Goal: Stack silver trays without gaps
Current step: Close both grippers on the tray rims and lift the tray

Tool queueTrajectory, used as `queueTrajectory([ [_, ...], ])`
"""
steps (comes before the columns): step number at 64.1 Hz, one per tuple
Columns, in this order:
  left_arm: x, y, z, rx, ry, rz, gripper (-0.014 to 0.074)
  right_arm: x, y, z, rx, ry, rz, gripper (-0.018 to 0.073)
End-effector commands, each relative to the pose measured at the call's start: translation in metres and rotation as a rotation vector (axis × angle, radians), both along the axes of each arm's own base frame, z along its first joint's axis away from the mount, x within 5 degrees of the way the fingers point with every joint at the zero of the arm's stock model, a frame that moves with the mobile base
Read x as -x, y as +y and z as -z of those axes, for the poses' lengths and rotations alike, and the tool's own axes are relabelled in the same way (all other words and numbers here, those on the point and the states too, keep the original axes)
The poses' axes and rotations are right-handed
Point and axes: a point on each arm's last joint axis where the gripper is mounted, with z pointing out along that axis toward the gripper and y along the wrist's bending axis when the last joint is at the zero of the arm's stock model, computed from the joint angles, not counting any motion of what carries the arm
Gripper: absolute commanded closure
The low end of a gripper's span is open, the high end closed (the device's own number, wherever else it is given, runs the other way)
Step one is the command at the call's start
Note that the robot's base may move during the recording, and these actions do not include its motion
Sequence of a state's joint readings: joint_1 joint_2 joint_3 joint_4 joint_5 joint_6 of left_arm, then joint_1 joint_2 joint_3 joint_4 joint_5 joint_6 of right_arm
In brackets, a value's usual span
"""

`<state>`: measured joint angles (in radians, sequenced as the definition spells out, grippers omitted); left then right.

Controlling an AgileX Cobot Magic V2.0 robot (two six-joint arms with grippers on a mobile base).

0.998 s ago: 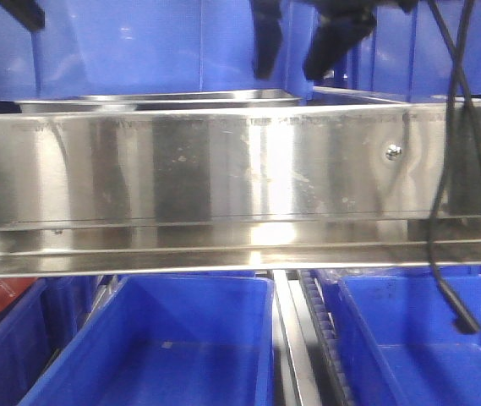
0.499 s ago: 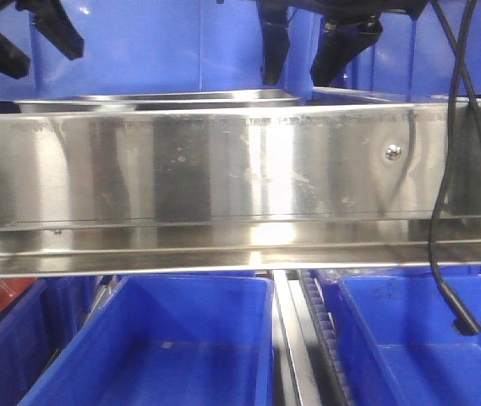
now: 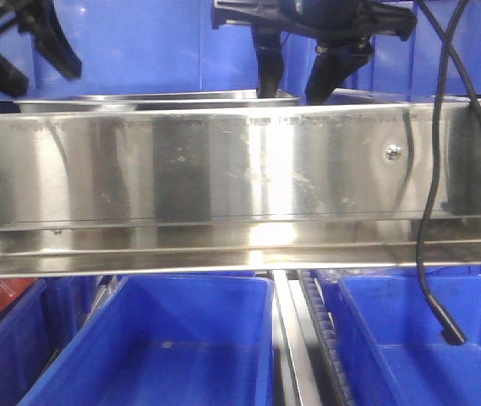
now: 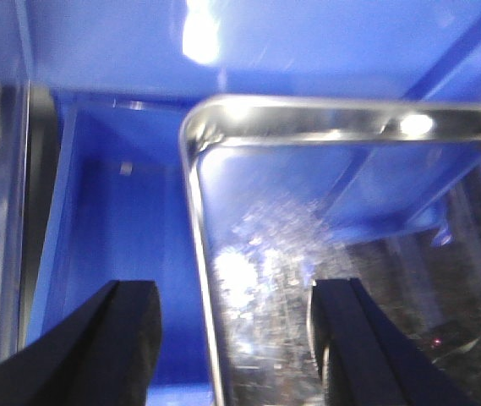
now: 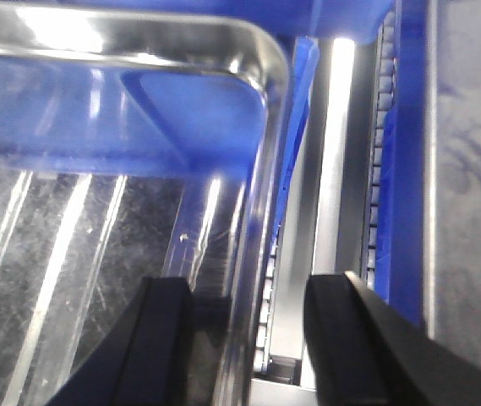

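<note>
A: While the silver tray [image 4: 325, 220] lies between both arms, how does each gripper stand?
B: Left gripper [image 4: 236, 334]: fingers apart, straddling the tray's left rim. Right gripper [image 5: 253, 334]: fingers apart, straddling the right rim.

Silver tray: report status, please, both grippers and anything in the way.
Left gripper open astride silver tray left rim. Right gripper open astride right rim. Tray not gripped. No obstruction seen at either rim.
</note>
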<state>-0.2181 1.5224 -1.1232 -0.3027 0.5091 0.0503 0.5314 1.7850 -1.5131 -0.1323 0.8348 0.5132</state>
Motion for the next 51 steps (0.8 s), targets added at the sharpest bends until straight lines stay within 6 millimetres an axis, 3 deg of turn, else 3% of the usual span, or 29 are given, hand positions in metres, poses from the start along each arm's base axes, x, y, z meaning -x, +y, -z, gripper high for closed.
queueTrajectory([
  [1, -0.004, 0.0, 0.002, 0.003, 0.0, -0.01, 0.0288, -0.003, -0.001, -0.003, 0.003, -0.026, 0.0, 0.0337],
  [31, -0.007, -0.001, 0.009, -0.002, 0.024, -0.009, 0.0288, -0.006, 0.001, 0.006, 0.018, 0.0, 0.001, 0.0337],
  [51, -0.014, -0.002, 0.031, -0.018, 0.103, -0.003, 0.0288, -0.008, 0.002, 0.011, 0.024, 0.01, 0.001, 0.0356],
])
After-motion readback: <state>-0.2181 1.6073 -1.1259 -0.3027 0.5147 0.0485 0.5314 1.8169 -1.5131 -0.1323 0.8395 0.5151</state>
